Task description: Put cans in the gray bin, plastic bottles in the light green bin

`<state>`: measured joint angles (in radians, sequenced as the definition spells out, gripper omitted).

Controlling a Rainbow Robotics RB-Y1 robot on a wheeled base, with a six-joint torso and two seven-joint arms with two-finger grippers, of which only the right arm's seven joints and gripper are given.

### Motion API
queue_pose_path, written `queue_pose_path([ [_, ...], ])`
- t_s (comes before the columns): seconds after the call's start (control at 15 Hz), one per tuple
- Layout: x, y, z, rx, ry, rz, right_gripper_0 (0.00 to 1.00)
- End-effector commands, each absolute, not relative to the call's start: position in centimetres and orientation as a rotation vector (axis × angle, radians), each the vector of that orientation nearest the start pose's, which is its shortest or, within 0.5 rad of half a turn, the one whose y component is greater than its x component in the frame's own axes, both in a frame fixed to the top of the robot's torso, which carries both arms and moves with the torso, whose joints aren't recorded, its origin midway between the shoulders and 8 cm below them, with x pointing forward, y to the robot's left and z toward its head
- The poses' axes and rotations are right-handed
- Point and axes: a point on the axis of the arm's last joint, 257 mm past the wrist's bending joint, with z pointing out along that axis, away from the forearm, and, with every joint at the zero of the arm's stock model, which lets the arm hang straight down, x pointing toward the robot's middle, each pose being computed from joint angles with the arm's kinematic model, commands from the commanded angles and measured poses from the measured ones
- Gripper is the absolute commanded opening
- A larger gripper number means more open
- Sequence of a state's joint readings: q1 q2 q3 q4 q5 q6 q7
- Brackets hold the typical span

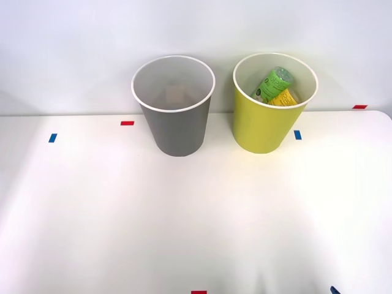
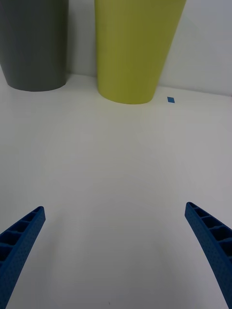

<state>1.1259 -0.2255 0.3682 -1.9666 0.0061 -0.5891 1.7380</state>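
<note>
- White table (image 1: 184, 233) and a pale wall behind are seen, with small red and blue tape marks on the surface.
- At the far side two bins stand side by side, apart: the gray bin (image 1: 175, 113) on the left, the light green bin (image 1: 269, 116) on the right.
- Inside the light green bin a green-labelled plastic bottle (image 1: 273, 84) is seen leaning, with something yellow (image 1: 283, 98) beside it.
- What lies in the gray bin cannot be told; a faint shape shows at its bottom.
- The right gripper (image 2: 116, 251) is held released, fingers (image 2: 21, 236) spread wide, grasping nothing, low over bare table well away from the bins.
- No loose can or bottle is seen on the table, so sorting is judged nearly or fully done.
- If another item is to be fetched, the arm should be kept clear of both rims.
</note>
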Motion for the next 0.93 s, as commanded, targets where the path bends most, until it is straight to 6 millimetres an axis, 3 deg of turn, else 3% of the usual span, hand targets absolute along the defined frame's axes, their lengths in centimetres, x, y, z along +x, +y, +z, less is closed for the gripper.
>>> queue_pose_path([
  [0.07, 19.35, -19.61, -29.36, -0.166, 1.689, -0.058, 1.00],
  [0.93, 19.35, -19.61, -29.36, -0.166, 1.689, -0.058, 1.00],
])
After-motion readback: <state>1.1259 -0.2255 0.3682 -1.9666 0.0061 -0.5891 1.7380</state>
